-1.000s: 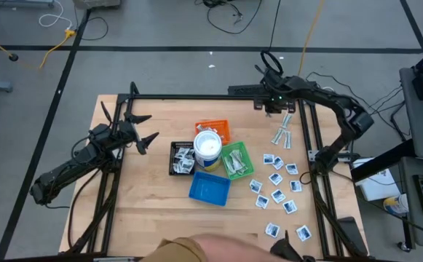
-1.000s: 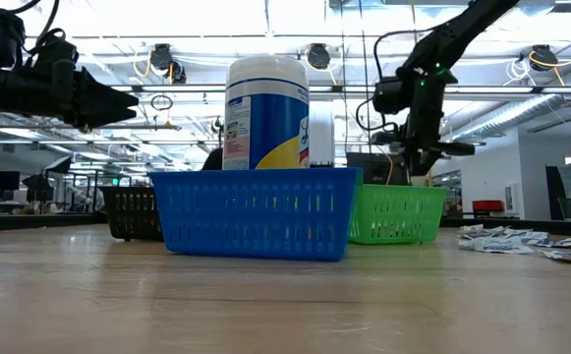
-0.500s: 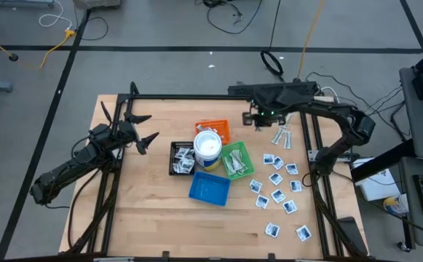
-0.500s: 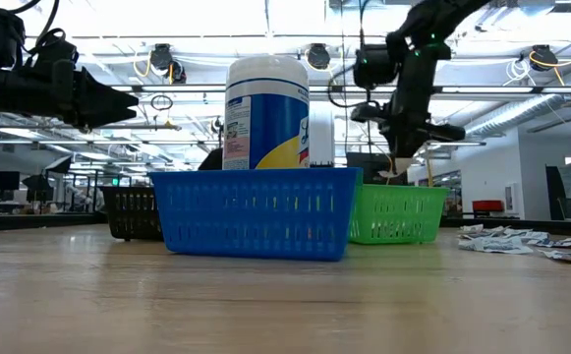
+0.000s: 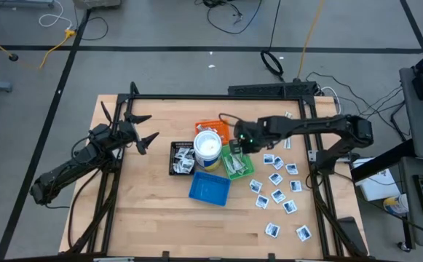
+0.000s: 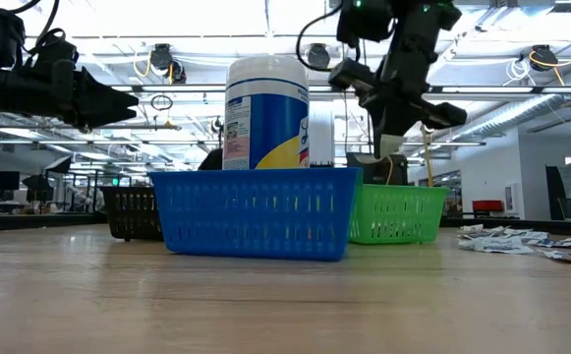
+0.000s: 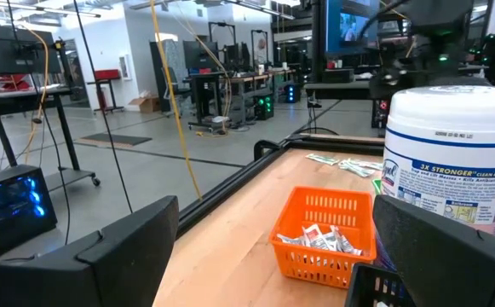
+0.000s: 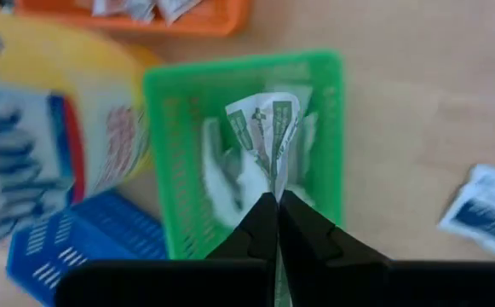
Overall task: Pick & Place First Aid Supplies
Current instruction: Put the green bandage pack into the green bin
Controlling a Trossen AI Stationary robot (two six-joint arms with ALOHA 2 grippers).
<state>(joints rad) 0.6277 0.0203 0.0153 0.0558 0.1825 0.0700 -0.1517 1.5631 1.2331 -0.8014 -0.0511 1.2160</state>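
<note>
We saw the wooden worktop (image 5: 138,196) with four small trays grouped at its middle around a white round tub with a blue band (image 5: 207,148). The blue tray (image 5: 210,189) sat nearest the front edge, the black tray (image 5: 176,159) beside the tub toward the left arm, the orange tray (image 5: 219,127) behind the tub, and the green tray (image 5: 244,154) beside it toward the right arm.

The right arm reached in over the green tray. The right hand (image 8: 276,203) was pinched fully shut on a narrow wrapped strip (image 8: 268,128) with green print, which hung directly above the green tray's inside. More pale strips (image 8: 221,170) lay in that tray.

The left arm waited off to the left side of the worktop; the left hand (image 5: 141,129) hovered with its fingers spread wide and nothing between them.

Small white square packets with dark-blue print (image 5: 277,179) lay scattered on the worktop's right side, well apart from the trays. A couple of wrapped strips (image 5: 287,140) were just visible behind the right arm near the back edge. The orange tray held red-marked packets (image 7: 328,240), and the black tray held some white packets (image 5: 184,160).
</note>
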